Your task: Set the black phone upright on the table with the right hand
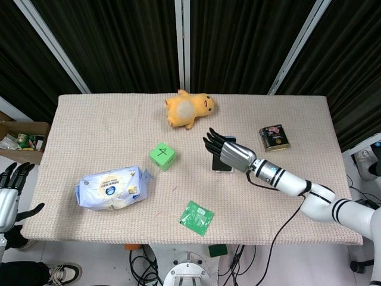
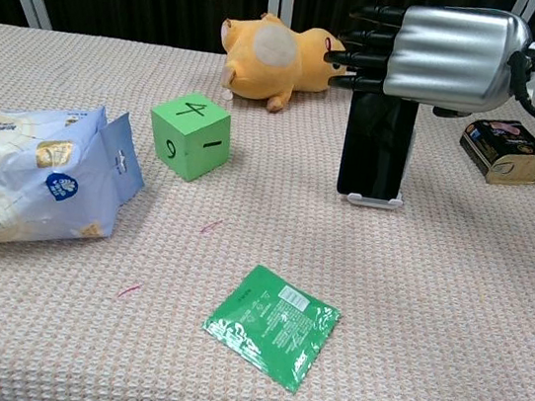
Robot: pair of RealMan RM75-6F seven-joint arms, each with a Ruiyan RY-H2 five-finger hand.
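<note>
The black phone [image 2: 376, 146] stands upright on the table [image 2: 451, 316], its lower edge in a small white stand [image 2: 375, 201]. My right hand [image 2: 437, 55] hovers right over the phone's top edge, fingers stretched out straight toward the plush toy and not wrapped around the phone; the thumb is hidden. From the head view the right hand [image 1: 229, 152] covers the phone [image 1: 222, 165] from above. My left hand [image 1: 9, 190] hangs off the table's left edge with fingers spread, holding nothing.
A yellow plush toy [image 2: 273, 57] lies behind the phone. A green die [image 2: 190, 135] sits to its left and a blue-white wipes pack [image 2: 22, 171] further left. A green sachet [image 2: 272, 326] lies near the front edge, a dark tin [image 2: 507, 149] at the right.
</note>
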